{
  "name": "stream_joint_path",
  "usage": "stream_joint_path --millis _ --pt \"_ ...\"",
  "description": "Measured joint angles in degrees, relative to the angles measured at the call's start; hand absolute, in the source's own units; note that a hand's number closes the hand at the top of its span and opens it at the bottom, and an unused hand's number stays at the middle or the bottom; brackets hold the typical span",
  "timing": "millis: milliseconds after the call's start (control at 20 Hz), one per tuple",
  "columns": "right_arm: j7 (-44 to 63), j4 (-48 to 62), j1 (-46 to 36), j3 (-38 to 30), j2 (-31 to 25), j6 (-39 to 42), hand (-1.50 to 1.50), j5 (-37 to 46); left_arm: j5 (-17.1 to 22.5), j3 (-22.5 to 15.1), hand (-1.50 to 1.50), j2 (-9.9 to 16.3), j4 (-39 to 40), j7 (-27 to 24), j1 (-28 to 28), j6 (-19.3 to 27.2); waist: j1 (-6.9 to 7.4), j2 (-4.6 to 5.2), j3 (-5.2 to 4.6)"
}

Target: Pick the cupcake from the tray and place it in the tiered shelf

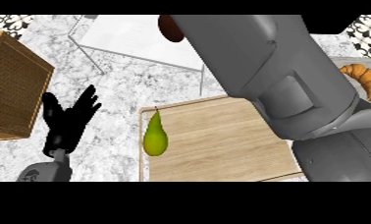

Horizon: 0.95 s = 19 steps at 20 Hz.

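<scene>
My right forearm [268, 70] fills the right of the head view and reaches up over the white tiered shelf [134, 36] at the top. It hides its own hand. A small brown rounded thing [170, 29], perhaps the cupcake, peeks out at the forearm's far end above the shelf. The wooden tray [217, 144] lies at the lower middle with a green pear [154, 134] on its left side. My left hand [66, 122] rests open at the lower left, fingers up, away from the tray.
A brown wicker box [18, 90] stands at the left edge. A croissant [358, 75] shows at the right edge behind my forearm. Marble counter [116, 90] lies between the shelf, box and tray.
</scene>
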Motion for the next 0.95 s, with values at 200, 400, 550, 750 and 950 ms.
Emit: stream_joint_path --millis 200,400,550,750,950 --pt "1.3 0.6 0.5 0.2 -2.0 -3.7 -1.5 2.8 0.4 0.6 0.0 0.0 -0.5 0.9 0.6 0.4 -1.02 -0.44 -0.04" --pt "4.7 0.9 0.4 0.2 -5.0 -5.9 -1.5 5.4 0.3 1.0 0.0 -0.1 -0.3 0.7 1.4 0.8 -2.25 -0.96 0.03" --pt "7.2 -0.5 1.3 -0.2 -6.8 -7.6 -1.5 6.6 0.4 1.3 0.0 -0.1 -0.3 0.4 2.1 0.9 -3.2 -1.38 0.09" --pt "9.7 -5.8 3.7 -1.0 -9.5 -7.6 -1.5 6.5 0.5 2.3 0.0 0.2 0.0 -0.4 3.4 1.1 -4.59 -1.94 0.23" --pt "11.7 -13.8 8.3 -0.9 -12.2 -5.7 -1.5 5.8 0.8 3.0 0.0 0.4 0.0 -0.9 4.2 1.0 -5.55 -2.24 0.31"
